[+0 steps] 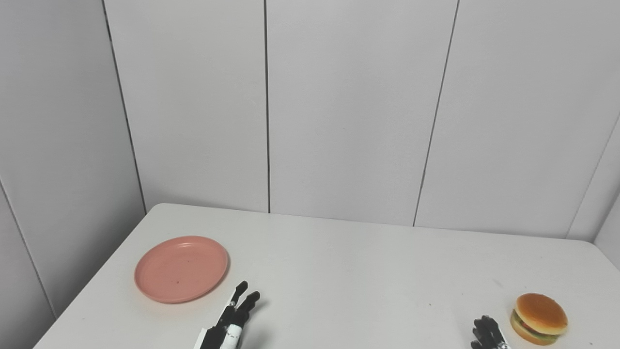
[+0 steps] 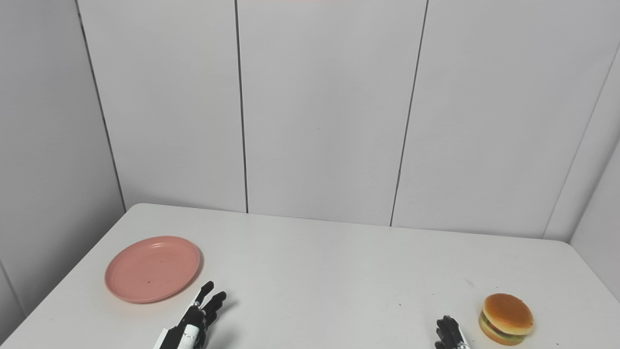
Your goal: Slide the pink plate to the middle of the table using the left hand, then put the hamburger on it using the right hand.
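The pink plate lies flat and bare on the left part of the white table. My left hand is low at the front, just right of and below the plate's rim, fingers stretched out and apart, holding nothing and not touching the plate. The hamburger sits upright near the table's front right corner. My right hand shows only its curled fingertips at the bottom edge, a short gap left of the hamburger, apart from it; whether it is open or shut does not show.
Grey wall panels stand behind the table and close in on both sides. The table's left edge runs diagonally close past the plate.
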You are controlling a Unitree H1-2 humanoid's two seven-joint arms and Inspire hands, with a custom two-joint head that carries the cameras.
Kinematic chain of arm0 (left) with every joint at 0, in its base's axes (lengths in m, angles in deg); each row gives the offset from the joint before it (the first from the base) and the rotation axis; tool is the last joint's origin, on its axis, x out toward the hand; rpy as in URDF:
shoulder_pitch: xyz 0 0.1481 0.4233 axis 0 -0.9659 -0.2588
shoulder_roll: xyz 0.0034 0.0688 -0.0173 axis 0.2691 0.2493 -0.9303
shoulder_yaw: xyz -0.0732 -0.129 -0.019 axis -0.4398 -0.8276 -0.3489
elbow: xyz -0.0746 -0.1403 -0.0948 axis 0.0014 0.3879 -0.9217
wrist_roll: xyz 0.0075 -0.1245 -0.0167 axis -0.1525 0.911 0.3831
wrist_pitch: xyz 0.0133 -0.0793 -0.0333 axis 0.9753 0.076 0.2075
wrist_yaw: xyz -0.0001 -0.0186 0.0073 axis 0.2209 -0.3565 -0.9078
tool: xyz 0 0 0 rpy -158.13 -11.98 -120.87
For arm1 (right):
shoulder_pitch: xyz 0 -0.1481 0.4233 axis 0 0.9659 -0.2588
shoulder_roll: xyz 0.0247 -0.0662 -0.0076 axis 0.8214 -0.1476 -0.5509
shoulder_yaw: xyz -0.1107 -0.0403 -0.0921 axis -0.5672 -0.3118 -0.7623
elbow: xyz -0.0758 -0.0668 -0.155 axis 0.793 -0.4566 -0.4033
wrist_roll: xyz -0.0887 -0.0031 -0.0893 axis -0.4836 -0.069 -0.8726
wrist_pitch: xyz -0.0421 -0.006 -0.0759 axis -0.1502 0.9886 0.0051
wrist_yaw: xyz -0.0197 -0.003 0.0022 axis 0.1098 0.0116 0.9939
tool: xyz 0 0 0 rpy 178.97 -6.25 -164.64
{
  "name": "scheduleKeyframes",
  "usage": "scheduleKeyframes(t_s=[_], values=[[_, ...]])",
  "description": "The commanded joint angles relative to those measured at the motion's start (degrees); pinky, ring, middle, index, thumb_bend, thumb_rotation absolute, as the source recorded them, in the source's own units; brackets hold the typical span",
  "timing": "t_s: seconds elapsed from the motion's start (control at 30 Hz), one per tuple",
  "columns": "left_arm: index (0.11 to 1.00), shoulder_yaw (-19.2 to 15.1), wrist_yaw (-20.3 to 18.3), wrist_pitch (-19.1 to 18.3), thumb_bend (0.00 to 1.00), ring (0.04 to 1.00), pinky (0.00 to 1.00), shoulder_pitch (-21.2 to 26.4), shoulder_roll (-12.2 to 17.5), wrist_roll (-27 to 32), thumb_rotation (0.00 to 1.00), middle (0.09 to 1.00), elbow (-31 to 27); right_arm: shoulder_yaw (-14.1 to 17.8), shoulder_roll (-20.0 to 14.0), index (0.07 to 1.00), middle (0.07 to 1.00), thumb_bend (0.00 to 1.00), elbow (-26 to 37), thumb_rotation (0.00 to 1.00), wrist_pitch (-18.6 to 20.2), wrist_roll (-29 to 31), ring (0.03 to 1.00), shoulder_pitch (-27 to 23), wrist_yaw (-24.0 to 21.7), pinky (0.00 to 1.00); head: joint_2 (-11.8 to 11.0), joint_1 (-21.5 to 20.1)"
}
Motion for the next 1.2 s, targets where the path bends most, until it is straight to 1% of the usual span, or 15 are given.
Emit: scheduleKeyframes(t_s=[0.0,0.13,0.2,0.27,0.4,0.53,0.63,0.7,0.77,0.83,0.93,1.0,1.17], values=[[0.967,0.0,-0.4,0.4,0.86,0.979,1.0,4.3,0.0,1.3,0.93,0.922,-1.2,0.5,-0.8,0.936,0.946,0.8,-4.7,0.94,5.5,-0.6,0.983,-0.4,1.4,1.0,0.0,0.1],[0.978,-1.0,-0.1,1.2,0.86,0.971,1.0,7.6,0.9,1.8,0.94,0.922,-0.7,0.4,-0.8,0.935,0.947,0.81,-4.8,0.94,5.5,-0.8,0.982,-0.5,1.5,1.0,0.0,0.1],[0.973,-1.7,0.3,1.0,0.9,0.959,1.0,9.5,1.3,2.0,0.93,0.917,-0.6,0.3,-0.7,0.933,0.947,0.81,-4.8,0.94,5.6,-0.8,0.981,-0.5,1.6,1.0,-0.1,0.1],[0.961,-2.3,1.0,1.1,0.93,0.945,0.98,11.3,1.9,1.1,0.92,0.907,-0.6,0.2,-0.7,0.936,0.948,0.82,-4.8,0.94,5.7,-0.7,0.983,-0.5,1.6,1.0,-0.1,0.0],[0.944,-3.6,1.9,1.0,0.93,0.923,0.98,13.9,2.6,0.2,0.93,0.892,-0.7,0.0,-0.6,0.932,0.942,0.83,-4.9,0.93,5.7,-0.8,0.976,-0.6,1.8,1.0,-0.2,-0.1],[0.95,-4.9,2.1,1.0,0.91,0.925,0.99,16.8,4.9,0.1,0.93,0.897,-0.1,0.1,-0.6,0.924,0.935,0.83,-5.2,0.93,5.6,-0.8,0.97,-0.7,2.1,1.0,-0.3,0.0],[0.95,-5.9,2.1,1.5,0.91,0.938,0.99,18.9,6.9,0.6,0.93,0.903,1.5,0.0,-0.7,0.927,0.937,0.83,-5.2,0.93,5.6,-0.8,0.973,-0.7,1.9,1.0,-0.3,0.3],[0.946,-6.5,2.4,1.7,0.92,0.928,0.99,19.9,7.8,0.2,0.94,0.896,2.4,-0.1,-0.8,0.932,0.94,0.83,-5.1,0.94,5.7,-0.7,0.975,-0.7,1.8,1.0,-0.2,0.4],[0.938,-7.7,3.0,2.3,0.93,0.929,1.0,21.4,9.3,0.2,0.93,0.893,4.4,0.0,-0.8,0.933,0.94,0.83,-5.1,0.93,5.8,-0.4,0.976,-0.7,1.7,1.0,-0.3,0.5],[0.934,-8.8,3.5,3.5,0.93,0.934,1.0,22.9,10.5,0.3,0.92,0.89,6.1,-0.1,-0.8,0.934,0.941,0.82,-5.1,0.93,5.8,-0.4,0.977,-0.7,1.7,1.0,-0.3,0.5],[0.94,-10.3,4.6,3.5,0.93,0.944,1.0,24.3,11.6,0.2,0.93,0.891,7.0,-0.1,-0.9,0.936,0.943,0.82,-5.2,0.93,5.7,-0.5,0.979,-0.7,1.6,1.0,-0.3,0.5],[0.936,-11.5,5.4,3.1,0.9,0.944,1.0,25.1,12.4,0.4,0.94,0.889,7.3,-0.2,-0.9,0.937,0.943,0.82,-5.3,0.93,5.6,-0.8,0.978,-0.8,1.6,1.0,0.0,0.3],[0.928,-13.3,5.6,3.7,0.89,0.934,1.0,26.4,14.7,0.7,0.95,0.877,9.7,-0.3,-0.8,0.93,0.933,0.83,-5.1,0.93,5.9,-1.2,0.969,-0.7,1.9,1.0,0.2,-0.1]])
